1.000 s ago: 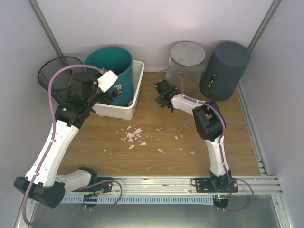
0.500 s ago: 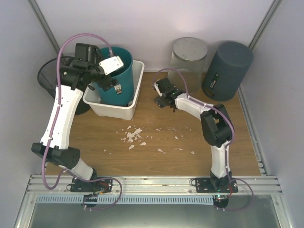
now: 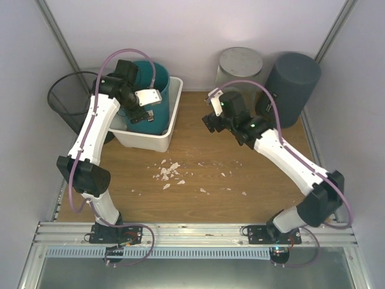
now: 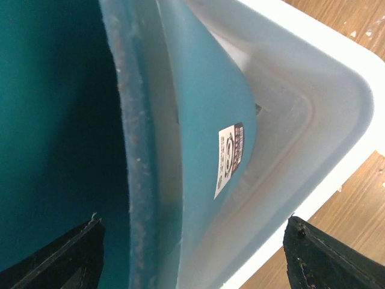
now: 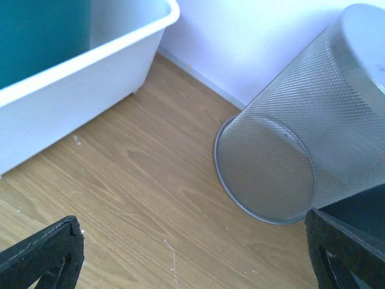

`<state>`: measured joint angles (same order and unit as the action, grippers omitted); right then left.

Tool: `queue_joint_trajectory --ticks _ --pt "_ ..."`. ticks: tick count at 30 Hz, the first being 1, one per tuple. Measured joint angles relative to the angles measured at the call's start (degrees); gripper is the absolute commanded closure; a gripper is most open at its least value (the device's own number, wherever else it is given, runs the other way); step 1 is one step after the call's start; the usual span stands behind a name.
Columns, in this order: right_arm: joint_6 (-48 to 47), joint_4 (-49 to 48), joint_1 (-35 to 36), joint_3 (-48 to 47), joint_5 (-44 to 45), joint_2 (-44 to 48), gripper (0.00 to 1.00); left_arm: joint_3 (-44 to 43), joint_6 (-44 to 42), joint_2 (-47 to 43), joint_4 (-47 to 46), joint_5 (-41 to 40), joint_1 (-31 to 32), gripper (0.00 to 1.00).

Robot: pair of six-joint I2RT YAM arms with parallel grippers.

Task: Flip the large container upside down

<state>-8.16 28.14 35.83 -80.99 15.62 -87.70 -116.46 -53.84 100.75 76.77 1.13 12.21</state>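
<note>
The large teal container point(image 3: 162, 107) stands upright, mouth up, inside a white tub point(image 3: 172, 113) at the back left. My left gripper point(image 3: 142, 115) reaches down over its near rim. In the left wrist view the left gripper point(image 4: 192, 259) is open and straddles the rim: one finger hangs inside the teal container point(image 4: 198, 120), the other outside above the white tub point(image 4: 337, 102). Neither finger touches the wall. My right gripper point(image 3: 210, 123) hovers open over bare wood between the tub and the back bins, holding nothing; its wrist view shows the right gripper point(image 5: 195, 259) above the board.
An upside-down silver mesh bin point(image 3: 239, 69) point(image 5: 289, 156) and a dark grey bin point(image 3: 289, 84) stand at the back right. A black mesh basket point(image 3: 69, 96) sits left of the tub. White crumbs point(image 3: 168, 171) lie mid-table. Enclosure walls close in on three sides.
My left arm has shifted slightly sideways, lowering its gripper over the teal container's rim, jaws narrowing a little. My right arm has stretched out and risen.
</note>
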Motion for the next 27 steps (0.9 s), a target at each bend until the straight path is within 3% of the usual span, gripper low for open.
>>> queue_joint_trajectory --ticks 3,9,17,23,27 --pt "1.2 1.5 0.0 1.1 -0.3 4.9 0.00 -0.7 -0.2 1.2 0.4 -1.3 0.0 0.22" --pt "4.2 5.5 0.0 3.1 -0.7 11.1 0.01 -1.0 -0.8 3.3 0.6 -3.1 0.0 0.53" --pt "6.2 9.2 0.0 3.3 -0.2 15.7 0.00 -2.7 -0.9 4.4 0.6 -4.4 0.2 0.56" --pt "7.0 10.6 0.0 4.5 -0.3 15.8 0.00 -2.7 -1.7 4.4 1.0 -5.1 0.7 0.76" --pt "7.2 10.9 0.0 4.8 -0.4 15.8 0.00 -3.1 -2.3 4.4 1.9 -5.3 1.2 0.75"
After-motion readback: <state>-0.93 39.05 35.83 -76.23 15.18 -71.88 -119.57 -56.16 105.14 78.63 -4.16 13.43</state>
